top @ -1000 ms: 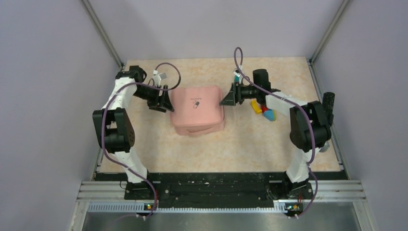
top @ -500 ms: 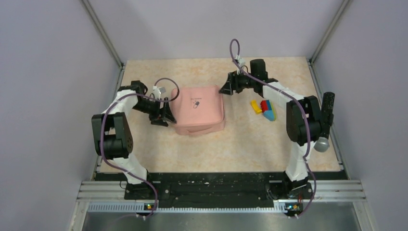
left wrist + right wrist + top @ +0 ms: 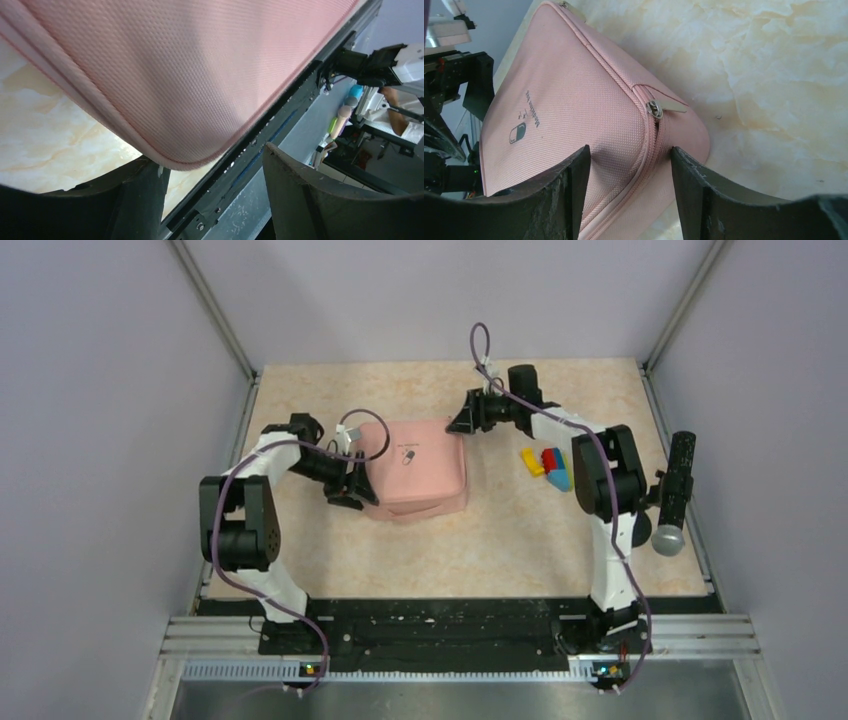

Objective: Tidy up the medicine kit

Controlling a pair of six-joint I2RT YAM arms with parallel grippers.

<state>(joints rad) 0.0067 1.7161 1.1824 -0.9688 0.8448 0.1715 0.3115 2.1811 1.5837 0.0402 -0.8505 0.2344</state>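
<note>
The pink medicine kit (image 3: 415, 475) lies zipped up in the middle of the table, its dark logo (image 3: 408, 455) facing up. My left gripper (image 3: 358, 486) is low at the kit's near left corner. In the left wrist view that rounded corner (image 3: 190, 100) hangs just over my open left gripper (image 3: 215, 195), brushing one finger (image 3: 142, 200). My right gripper (image 3: 462, 421) is at the kit's far right corner. In the right wrist view my right gripper (image 3: 629, 172) stands open astride the kit's (image 3: 574, 115) zipped edge, with the metal zip pull (image 3: 655, 109) just ahead of its fingers.
Small coloured blocks (image 3: 550, 468), yellow, red and blue, lie on the table right of the kit. A black and grey rod (image 3: 675, 490) stands up at the table's right edge. Metal rails (image 3: 220, 330) and purple walls close in the table on three sides.
My left gripper slid from the kit's left side toward its near left corner. My right gripper moved from the kit's right side back to its far right corner. Both stayed open.
</note>
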